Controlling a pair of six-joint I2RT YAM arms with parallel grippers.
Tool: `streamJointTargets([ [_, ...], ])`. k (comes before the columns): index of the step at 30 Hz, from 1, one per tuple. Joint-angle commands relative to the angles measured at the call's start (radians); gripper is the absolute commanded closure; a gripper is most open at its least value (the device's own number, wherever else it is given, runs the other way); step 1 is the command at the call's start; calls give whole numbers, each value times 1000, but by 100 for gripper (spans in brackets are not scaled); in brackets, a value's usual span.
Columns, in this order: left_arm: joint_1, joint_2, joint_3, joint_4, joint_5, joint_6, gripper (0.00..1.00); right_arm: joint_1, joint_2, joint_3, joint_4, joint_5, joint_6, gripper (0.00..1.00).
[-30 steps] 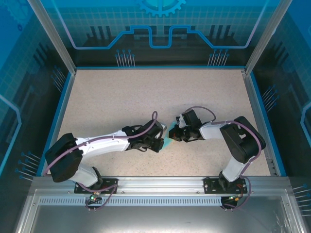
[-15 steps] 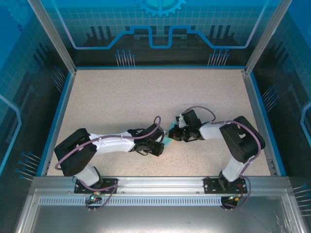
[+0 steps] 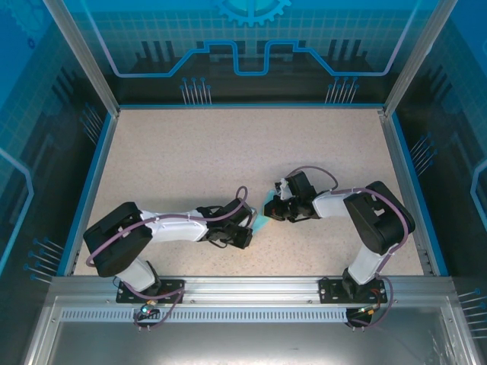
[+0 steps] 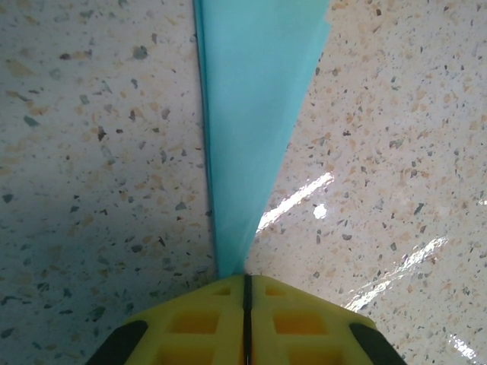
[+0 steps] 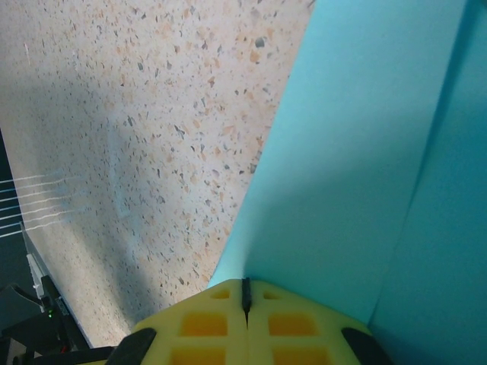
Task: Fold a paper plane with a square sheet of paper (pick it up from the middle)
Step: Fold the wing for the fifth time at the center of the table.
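**No Legible Text in the Work Cell**

You will find no word, number, brand or label that can be read in any of the three views. The nearest thing to a sign is the printed artwork on the blue back wall [image 3: 152, 38]. A light-blue gear emblem [image 3: 253, 9] sits at its top centre, cut off by the upper edge of the top view. A fine grid pattern lies around it, and a bright stepped outline [image 3: 251, 70], like a circuit trace, runs across below. The left side wall [image 3: 30, 152] carries similar line art. Small fittings at the left arm's base [image 3: 148, 312] are too small to tell whether they bear markings.
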Motion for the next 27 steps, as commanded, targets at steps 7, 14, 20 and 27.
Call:
streamJointTargets([
  [7,8,-46,13,-118,104,5,91,-44,30,-9,-186,145,-88,100],
  [14,41,-97,141,-148,85,33,88,-44,-57,38,-246,92,-104,98],
  [20,79,-29,199,-83,102,27,89,-46,-134,70,-313,56,-123,91],
  [27,91,26,227,-57,93,14,81,-86,-263,58,-413,44,-134,76],
])
